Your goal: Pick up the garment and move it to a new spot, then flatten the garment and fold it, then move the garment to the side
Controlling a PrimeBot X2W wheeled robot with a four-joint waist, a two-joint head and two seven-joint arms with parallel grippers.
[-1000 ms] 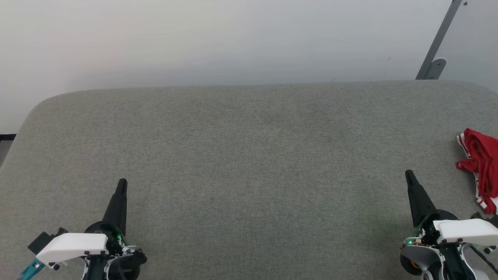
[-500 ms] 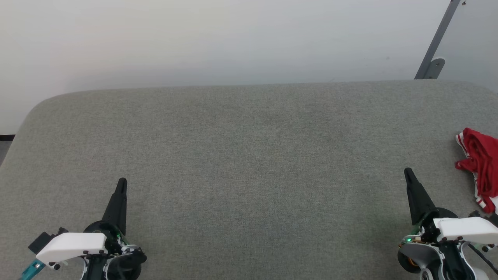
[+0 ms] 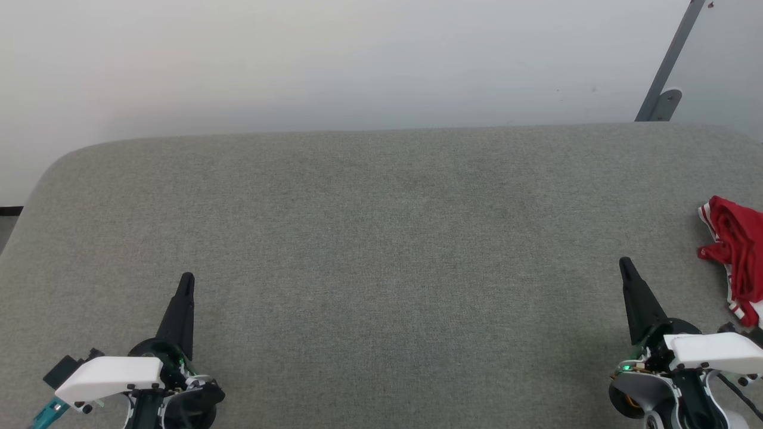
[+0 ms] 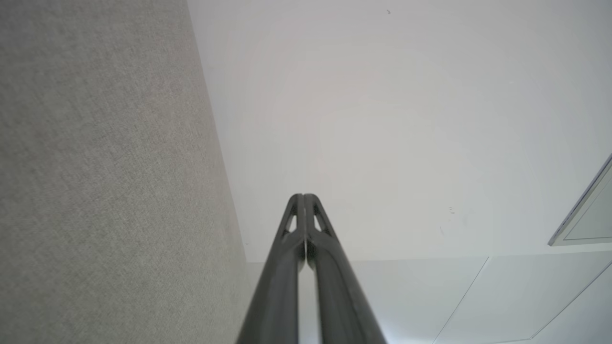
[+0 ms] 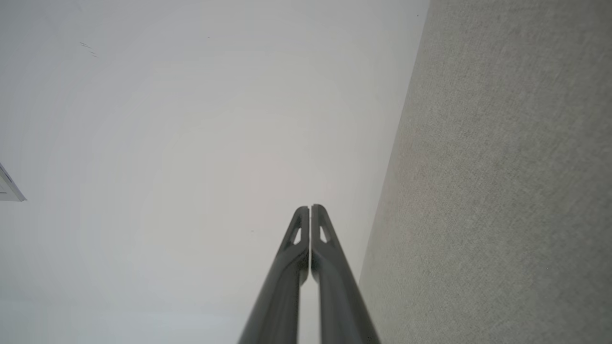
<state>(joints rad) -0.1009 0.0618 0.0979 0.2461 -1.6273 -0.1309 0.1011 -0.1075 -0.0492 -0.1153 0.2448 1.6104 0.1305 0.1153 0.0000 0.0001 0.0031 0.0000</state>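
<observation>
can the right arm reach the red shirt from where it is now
Probably yes. The garment lies folded in a bundle on the grey surface just right of the right gripper, with nothing between them. The gripper is shut, so it must open first.

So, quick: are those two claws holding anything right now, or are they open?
Left gripper: closed, holding nothing.
Right gripper: closed, holding nothing; the garment lies apart from it.

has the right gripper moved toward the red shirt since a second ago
No. The right gripper keeps the same gap from the garment on the grey table, with its fingers shut.
</observation>
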